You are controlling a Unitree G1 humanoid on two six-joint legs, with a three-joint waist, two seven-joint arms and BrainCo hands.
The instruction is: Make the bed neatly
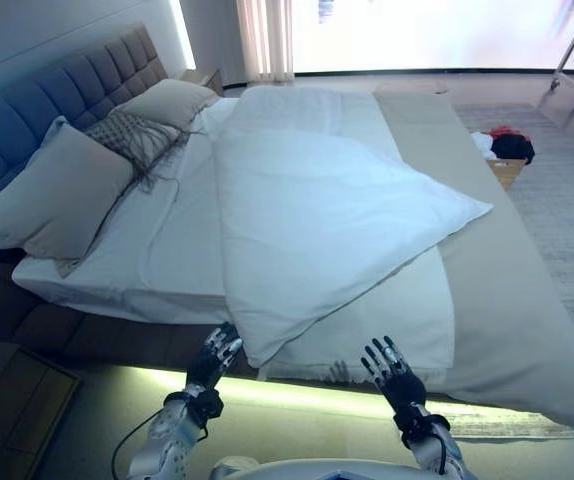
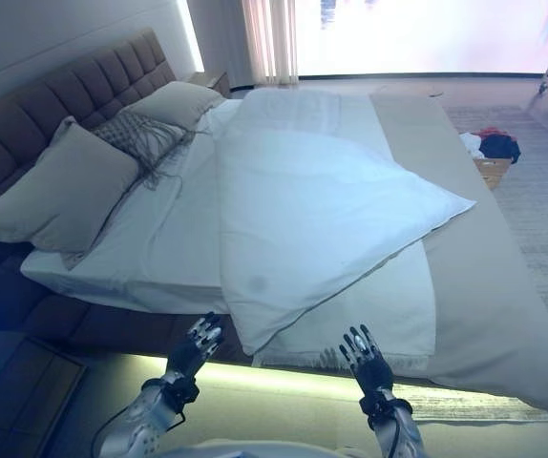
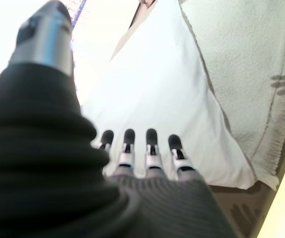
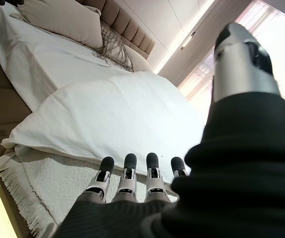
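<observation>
— Where's the duvet?
— Folded crooked on the bed, long side head to foot, a corner pointing right. 3 pillows at the headboard.
— Hands?
— Left hand and right hand spread, empty, near the edge.

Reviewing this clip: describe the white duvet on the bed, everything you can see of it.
The white duvet is plain, soft-looking cloth, thick and puffy. It lies crooked across the bed, folded back on itself so one corner points toward the robot's right and another hangs at the near edge. It rests on a cream blanket with a fringed edge and overlaps the white sheet. The left hand reaches up near its near corner; contact is unclear. The right hand is apart from it.
</observation>
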